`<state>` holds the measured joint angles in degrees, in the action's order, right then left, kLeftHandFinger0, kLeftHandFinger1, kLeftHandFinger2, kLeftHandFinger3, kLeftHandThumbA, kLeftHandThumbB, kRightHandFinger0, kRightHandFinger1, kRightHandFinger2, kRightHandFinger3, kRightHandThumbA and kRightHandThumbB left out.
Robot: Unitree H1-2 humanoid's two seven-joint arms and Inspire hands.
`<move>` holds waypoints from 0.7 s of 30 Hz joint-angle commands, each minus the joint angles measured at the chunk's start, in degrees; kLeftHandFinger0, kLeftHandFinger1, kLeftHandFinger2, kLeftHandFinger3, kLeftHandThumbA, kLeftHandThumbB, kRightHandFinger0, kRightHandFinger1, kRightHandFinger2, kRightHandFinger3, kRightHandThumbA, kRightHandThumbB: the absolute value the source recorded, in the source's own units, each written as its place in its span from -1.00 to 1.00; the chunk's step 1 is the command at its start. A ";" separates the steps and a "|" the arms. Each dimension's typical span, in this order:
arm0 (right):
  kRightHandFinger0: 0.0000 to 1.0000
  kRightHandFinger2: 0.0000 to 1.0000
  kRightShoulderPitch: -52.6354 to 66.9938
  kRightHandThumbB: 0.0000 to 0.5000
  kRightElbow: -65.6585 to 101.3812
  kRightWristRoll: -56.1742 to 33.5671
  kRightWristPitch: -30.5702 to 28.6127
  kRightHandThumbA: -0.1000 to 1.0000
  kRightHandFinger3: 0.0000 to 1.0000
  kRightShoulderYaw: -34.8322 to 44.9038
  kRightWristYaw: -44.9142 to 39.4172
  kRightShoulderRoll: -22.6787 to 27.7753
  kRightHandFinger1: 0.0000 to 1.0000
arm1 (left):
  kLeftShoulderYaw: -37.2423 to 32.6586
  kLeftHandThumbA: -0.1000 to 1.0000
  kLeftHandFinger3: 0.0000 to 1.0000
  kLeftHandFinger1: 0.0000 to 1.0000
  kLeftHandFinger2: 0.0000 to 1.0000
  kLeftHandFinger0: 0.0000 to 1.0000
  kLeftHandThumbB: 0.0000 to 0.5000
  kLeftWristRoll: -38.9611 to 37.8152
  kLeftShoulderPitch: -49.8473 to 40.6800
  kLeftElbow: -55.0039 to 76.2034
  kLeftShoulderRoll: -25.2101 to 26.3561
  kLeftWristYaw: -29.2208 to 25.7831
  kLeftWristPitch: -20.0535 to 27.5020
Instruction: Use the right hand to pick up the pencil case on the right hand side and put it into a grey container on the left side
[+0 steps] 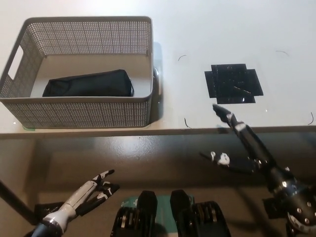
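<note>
The black pencil case [89,84] lies flat on the floor of the grey perforated container [79,116] at the table's left. My black right hand [243,145] is open across the table's front edge at the lower right, fingers spread, holding nothing. Well away from the container, my white left hand [91,191] rests at the lower left with its fingers apart and nothing in them.
A black cross-shaped tape patch [233,83] marks the white table right of the container. The table's front edge [197,131] runs across the middle of the picture, with darker floor below it.
</note>
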<state>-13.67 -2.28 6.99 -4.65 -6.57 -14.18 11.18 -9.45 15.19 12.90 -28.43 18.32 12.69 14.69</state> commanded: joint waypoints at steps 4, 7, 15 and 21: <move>1.00 1.00 3.39 0.61 -3.87 -4.51 -5.34 1.00 1.00 2.71 0.11 0.95 1.00 | 1.74 0.95 1.00 0.54 0.60 1.00 1.00 -1.13 -0.26 0.59 -0.40 -2.20 0.95; 1.00 1.00 5.08 0.55 -7.09 -4.66 -8.19 1.00 1.00 3.76 0.99 0.97 1.00 | 2.20 1.00 1.00 0.45 0.58 1.00 1.00 -1.08 -0.39 0.44 -0.06 -2.31 1.61; 1.00 1.00 8.37 0.40 -12.15 -7.23 -12.27 1.00 1.00 5.69 0.26 1.05 1.00 | 3.53 1.00 1.00 0.34 0.51 1.00 1.00 -2.11 -0.60 -0.19 -0.30 -2.53 2.22; 1.00 1.00 7.75 0.44 -18.06 -8.39 -15.24 1.00 1.00 6.42 0.07 0.35 1.00 | 4.77 1.00 1.00 0.31 0.50 1.00 1.00 -2.89 -0.11 -1.37 -0.54 -3.41 3.91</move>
<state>-4.52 -18.73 1.68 -14.08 -1.18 -14.13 11.61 -5.80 14.00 12.02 -29.93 17.84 11.68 15.39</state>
